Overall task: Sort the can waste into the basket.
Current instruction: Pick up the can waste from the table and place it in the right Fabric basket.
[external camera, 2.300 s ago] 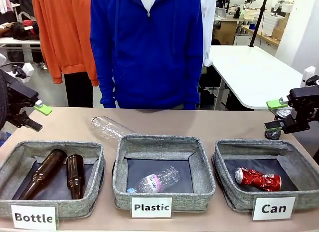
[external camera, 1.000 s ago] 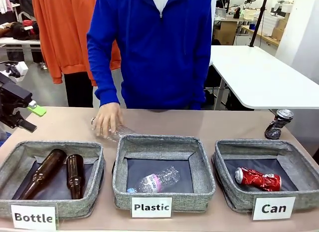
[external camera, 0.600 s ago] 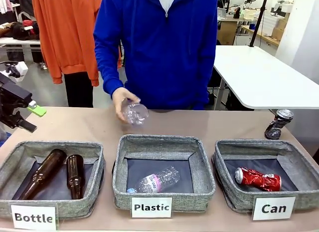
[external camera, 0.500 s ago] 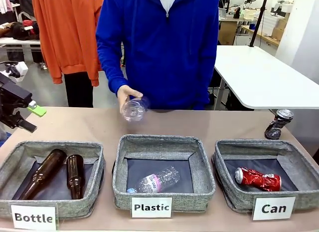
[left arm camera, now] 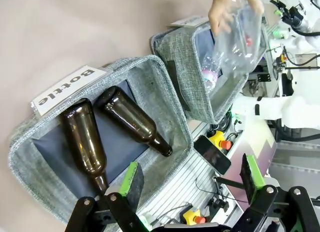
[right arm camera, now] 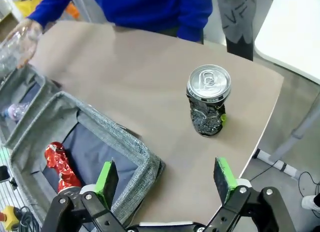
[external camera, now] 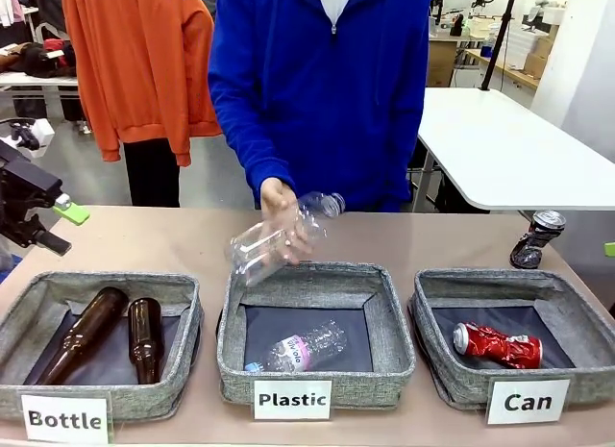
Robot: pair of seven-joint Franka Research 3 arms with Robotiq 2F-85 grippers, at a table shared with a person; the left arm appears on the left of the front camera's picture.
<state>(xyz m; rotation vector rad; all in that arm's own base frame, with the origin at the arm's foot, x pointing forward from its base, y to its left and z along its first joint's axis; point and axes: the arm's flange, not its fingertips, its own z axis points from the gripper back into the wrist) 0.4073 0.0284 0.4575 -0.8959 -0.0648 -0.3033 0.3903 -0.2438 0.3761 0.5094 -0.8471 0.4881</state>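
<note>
Crushed dark can (right arm camera: 207, 107) stands on counter (external camera: 432, 237) just beyond the "Can" basket (external camera: 480, 276); red can (external camera: 497, 344) lies inside.
Empty, spread right claw (right arm camera: 166, 176) hovers near dark can; left claw (left arm camera: 190, 178) spread too. Judged light, thin-walled, dented, slippery: pinch the crumpled middle below the rim, gently.

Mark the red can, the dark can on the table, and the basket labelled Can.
red can (external camera: 497, 345), front view, middle of its crumpled body.
dark can (right arm camera: 206, 115), right wrist view, dented side below the silver top.
Can basket (external camera: 485, 279), front view, far rim.
</note>
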